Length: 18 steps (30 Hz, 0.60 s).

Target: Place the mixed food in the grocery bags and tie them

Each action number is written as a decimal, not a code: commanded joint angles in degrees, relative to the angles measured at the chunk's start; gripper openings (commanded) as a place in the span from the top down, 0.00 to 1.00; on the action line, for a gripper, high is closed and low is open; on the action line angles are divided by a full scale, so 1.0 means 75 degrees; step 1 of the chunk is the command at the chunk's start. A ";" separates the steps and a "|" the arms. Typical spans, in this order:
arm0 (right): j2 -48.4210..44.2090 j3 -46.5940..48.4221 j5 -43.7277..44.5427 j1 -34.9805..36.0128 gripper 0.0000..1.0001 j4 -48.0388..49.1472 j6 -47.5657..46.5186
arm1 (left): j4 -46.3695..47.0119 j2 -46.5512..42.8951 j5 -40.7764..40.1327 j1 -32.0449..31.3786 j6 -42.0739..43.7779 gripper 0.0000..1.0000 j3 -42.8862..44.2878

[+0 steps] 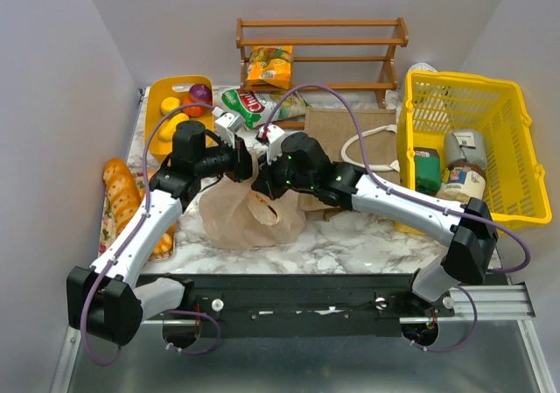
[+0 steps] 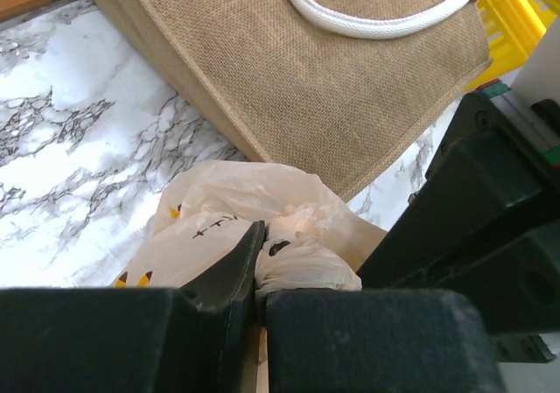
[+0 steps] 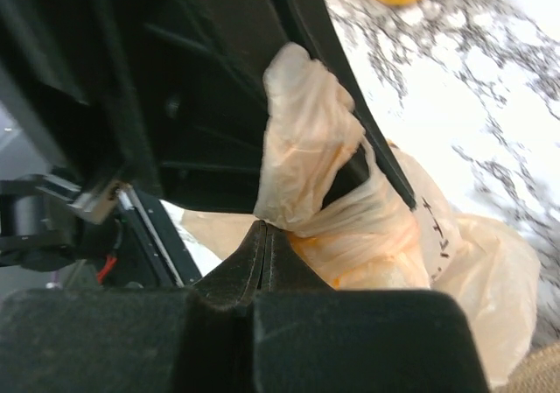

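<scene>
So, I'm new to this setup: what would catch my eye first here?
The crumpled peach plastic bag at centre, its handles pinched by the left gripper and right gripper. Then the bright yellow basket at right, and the jute tote lying flat behind.

The plastic bag (image 1: 245,216) sits below the left gripper (image 1: 244,164) and right gripper (image 1: 262,185), which meet at its top. The jute tote (image 1: 348,133) lies just behind the right gripper, the basket (image 1: 464,75) to its right, and the bread loaf (image 1: 122,192) left of the left gripper.
</scene>
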 commanded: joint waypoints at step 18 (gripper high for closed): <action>-0.0368 -0.0061 0.1821 0.0293 0.99 -0.1710 -0.0274 | -0.2674 -0.1124 -0.1020 0.0036 0.1697 0.26 0.0576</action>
